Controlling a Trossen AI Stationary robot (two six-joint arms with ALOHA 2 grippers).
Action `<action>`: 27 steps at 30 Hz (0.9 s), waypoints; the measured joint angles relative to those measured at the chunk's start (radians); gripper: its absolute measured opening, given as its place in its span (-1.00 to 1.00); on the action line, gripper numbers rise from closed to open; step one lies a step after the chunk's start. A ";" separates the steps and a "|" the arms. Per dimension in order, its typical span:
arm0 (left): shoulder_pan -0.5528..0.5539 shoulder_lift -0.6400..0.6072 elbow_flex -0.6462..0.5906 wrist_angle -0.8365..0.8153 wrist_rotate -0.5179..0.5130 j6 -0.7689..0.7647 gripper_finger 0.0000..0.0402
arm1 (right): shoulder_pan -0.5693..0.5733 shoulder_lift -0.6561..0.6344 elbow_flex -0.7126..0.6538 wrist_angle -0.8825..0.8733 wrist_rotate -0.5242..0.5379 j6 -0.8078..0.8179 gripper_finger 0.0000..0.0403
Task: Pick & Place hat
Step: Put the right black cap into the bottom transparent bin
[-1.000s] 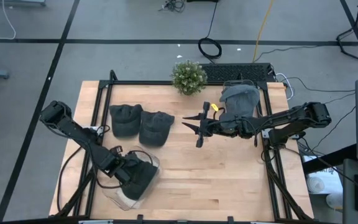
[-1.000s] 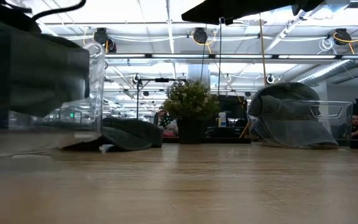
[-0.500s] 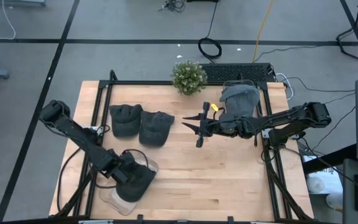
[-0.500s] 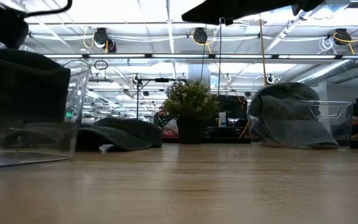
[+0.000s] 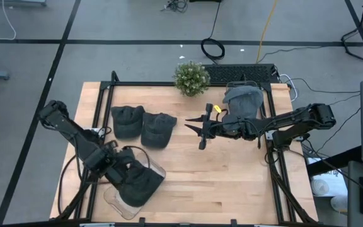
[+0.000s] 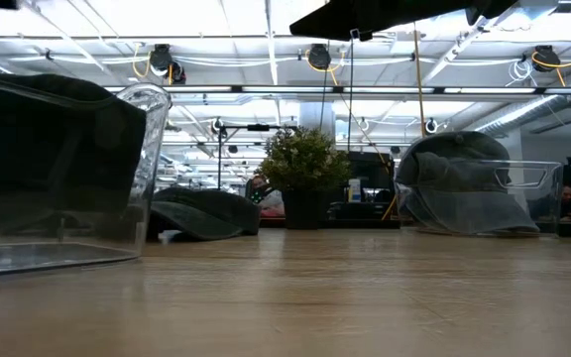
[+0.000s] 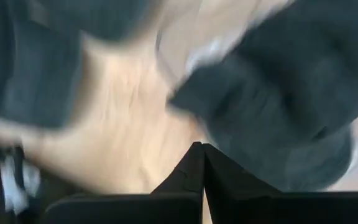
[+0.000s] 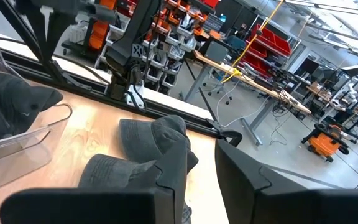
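Near the table's front-left corner, the left gripper point(image 5: 115, 165) is hovering beside a hat point(image 5: 138, 183) in a clear bin point(image 5: 115, 200), fingers point(image 7: 194, 171) seemingly pressed together and empty. At mid-table the right gripper point(image 5: 200, 128) is waiting, slightly open and holding nothing, near 2 more hats point(image 5: 142, 125).

No text, label, brand or number can be read anywhere.

four hats point(image 5: 158, 130), two clear bins point(image 5: 120, 200), one potted plant point(image 5: 191, 78)

Changes since the earlier views. The left hand point(image 5: 113, 165) has risen, away from the dark hat point(image 5: 138, 183) it was pressed against. The hat now lies farther toward 4 o'clock in the clear tray point(image 5: 113, 197), which has itself slid and turned on the counter point(image 5: 232, 183). In the low view the tray's wall point(image 6: 149, 149) stands farther right.
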 joint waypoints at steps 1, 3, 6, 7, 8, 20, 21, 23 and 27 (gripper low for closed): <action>0.014 -0.004 0.010 0.024 -0.033 0.048 -0.99 | 0.000 0.000 0.000 0.000 0.000 0.000 -0.63; 0.055 -0.006 0.020 0.093 -0.068 0.159 -0.99 | 0.000 0.000 0.000 0.000 0.000 0.000 -0.63; 0.129 -0.002 0.002 0.191 -0.073 0.323 -0.99 | 0.000 0.000 0.000 0.000 0.000 0.000 -0.63; 0.158 0.002 -0.009 0.222 -0.068 0.368 -0.99 | 0.000 0.000 0.000 0.000 0.000 0.000 -0.63; 0.189 0.007 -0.021 0.248 -0.051 0.412 -0.99 | 0.000 0.000 0.000 -0.001 0.000 0.000 -0.63; 0.336 0.033 -0.166 0.435 0.128 0.587 -1.00 | 0.000 0.000 0.000 -0.007 0.000 0.000 -0.63; 0.340 0.033 -0.174 0.452 0.132 0.589 -1.00 | 0.000 0.000 0.000 -0.007 0.000 0.000 -0.63; 0.350 0.033 -0.183 0.469 0.133 0.588 -0.99 | 0.000 0.000 0.000 -0.007 0.000 0.000 -0.63; 0.369 0.033 -0.207 0.468 0.125 0.558 -1.00 | 0.000 0.000 0.000 -0.007 0.000 0.000 -0.63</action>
